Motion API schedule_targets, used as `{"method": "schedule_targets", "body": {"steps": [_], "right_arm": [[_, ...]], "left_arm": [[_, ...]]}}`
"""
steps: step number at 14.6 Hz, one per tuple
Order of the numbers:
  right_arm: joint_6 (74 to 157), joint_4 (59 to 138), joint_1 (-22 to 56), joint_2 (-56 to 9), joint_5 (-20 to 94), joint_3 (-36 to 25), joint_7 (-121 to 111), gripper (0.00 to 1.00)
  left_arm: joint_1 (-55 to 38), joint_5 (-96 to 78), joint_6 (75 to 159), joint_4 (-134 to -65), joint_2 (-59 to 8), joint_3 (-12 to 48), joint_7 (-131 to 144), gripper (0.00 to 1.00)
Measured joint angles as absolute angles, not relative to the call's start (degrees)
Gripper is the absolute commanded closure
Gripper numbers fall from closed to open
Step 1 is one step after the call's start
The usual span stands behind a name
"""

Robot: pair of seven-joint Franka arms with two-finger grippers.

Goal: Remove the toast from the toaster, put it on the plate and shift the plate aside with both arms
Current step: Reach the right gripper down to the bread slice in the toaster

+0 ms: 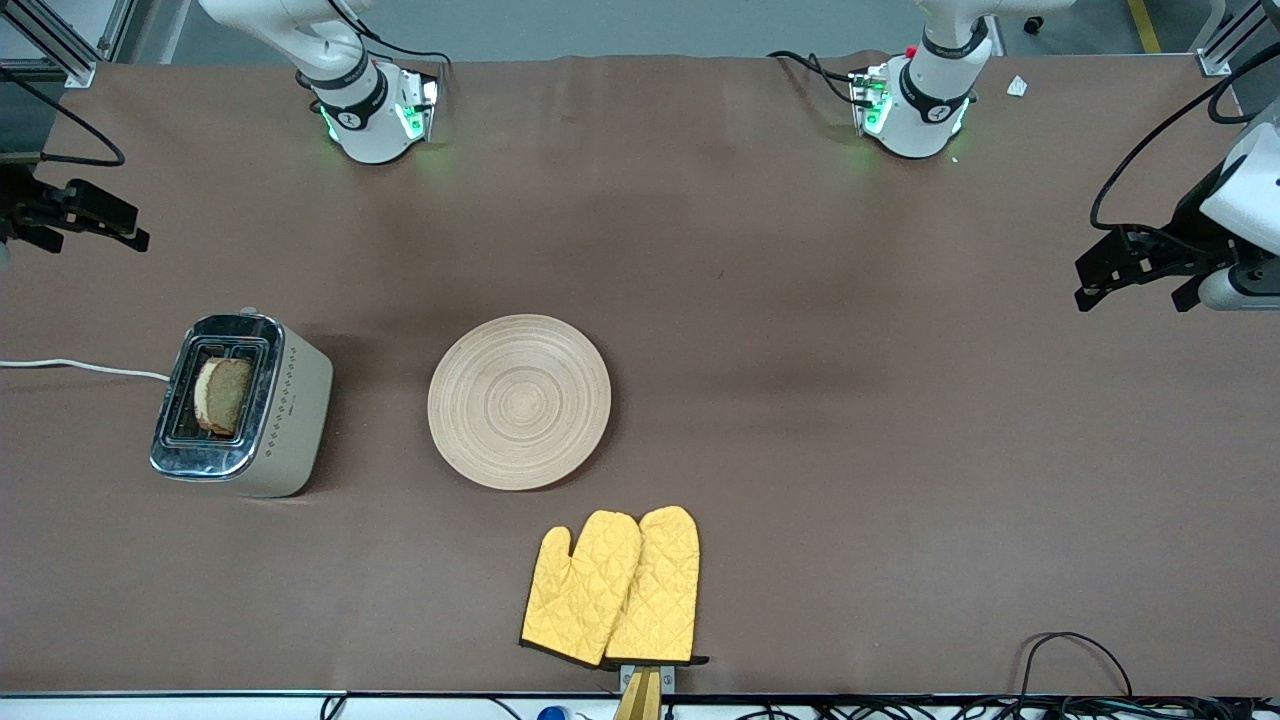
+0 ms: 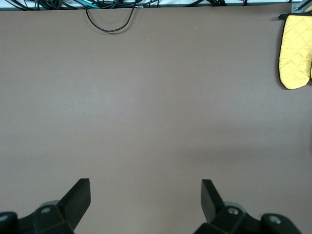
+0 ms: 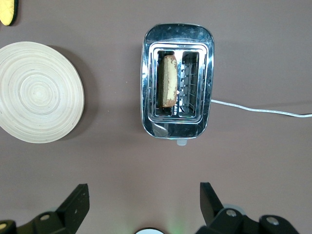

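The toast point(image 1: 222, 395) stands upright in one slot of a silver toaster point(image 1: 240, 405) toward the right arm's end of the table. It also shows in the right wrist view point(image 3: 169, 80). The round light-wood plate point(image 1: 519, 401) lies bare beside the toaster, and shows in the right wrist view point(image 3: 39, 92). My right gripper point(image 1: 125, 225) is open and empty, up in the air over the table's edge at the right arm's end; its jaws stand wide apart point(image 3: 145, 204). My left gripper point(image 1: 1085, 285) is open and empty over the left arm's end of the table point(image 2: 146, 200).
A pair of yellow oven mitts point(image 1: 612, 588) lies nearer to the front camera than the plate, at the table's edge; one shows in the left wrist view point(image 2: 295, 51). The toaster's white cord point(image 1: 80, 367) runs off the table. Black cables point(image 1: 1075, 650) lie along the front edge.
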State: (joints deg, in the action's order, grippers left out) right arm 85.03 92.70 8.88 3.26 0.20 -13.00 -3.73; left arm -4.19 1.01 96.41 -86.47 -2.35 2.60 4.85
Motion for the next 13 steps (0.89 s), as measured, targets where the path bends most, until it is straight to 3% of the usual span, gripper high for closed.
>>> {"method": "schedule_targets", "body": {"steps": [13], "right_arm": [[88.62,94.99,7.99,0.91,0.22,-13.55,-3.70,0.00]], "left_arm": [[-4.12,1.01,96.41,-86.47,-2.35,2.60,4.85,0.00]]}}
